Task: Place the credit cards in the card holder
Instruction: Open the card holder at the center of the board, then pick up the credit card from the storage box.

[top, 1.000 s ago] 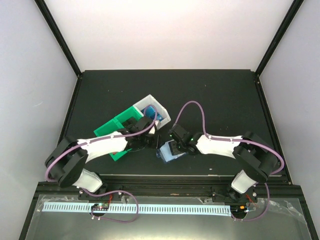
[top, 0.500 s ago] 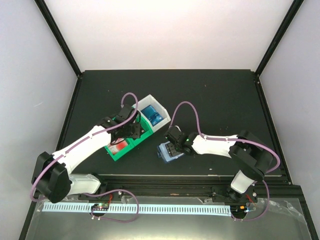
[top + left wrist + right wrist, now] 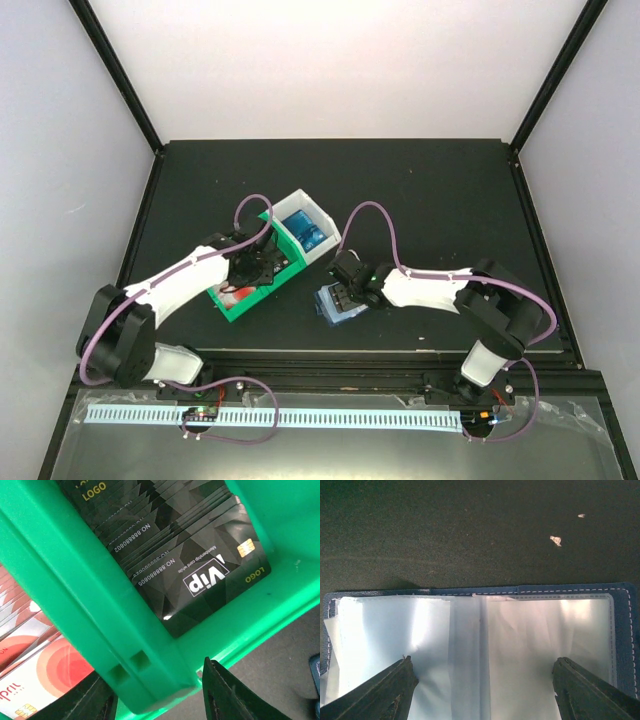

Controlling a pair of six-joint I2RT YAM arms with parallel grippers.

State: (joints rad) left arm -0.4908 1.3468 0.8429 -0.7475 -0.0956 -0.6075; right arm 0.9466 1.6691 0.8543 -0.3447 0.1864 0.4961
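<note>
Below left hand [image 3: 157, 680], green bin [image 3: 90, 600] divider splits credit cards [image 3: 200, 575].

Black tabletop [image 3: 440, 200] between pale, perhaps lilac-tinted walls [image 3: 60, 150].

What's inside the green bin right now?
A stack of black cards sits in one compartment of the green bin, red-and-white cards the next. Front cards hide most of the rest.

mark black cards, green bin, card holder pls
black cards [image 3: 200, 575], left wrist view, face of the front Vip card.
green bin [image 3: 85, 600], left wrist view, divider wall between compartments.
card holder [image 3: 535, 645], right wrist view, right clear sleeve.
</note>
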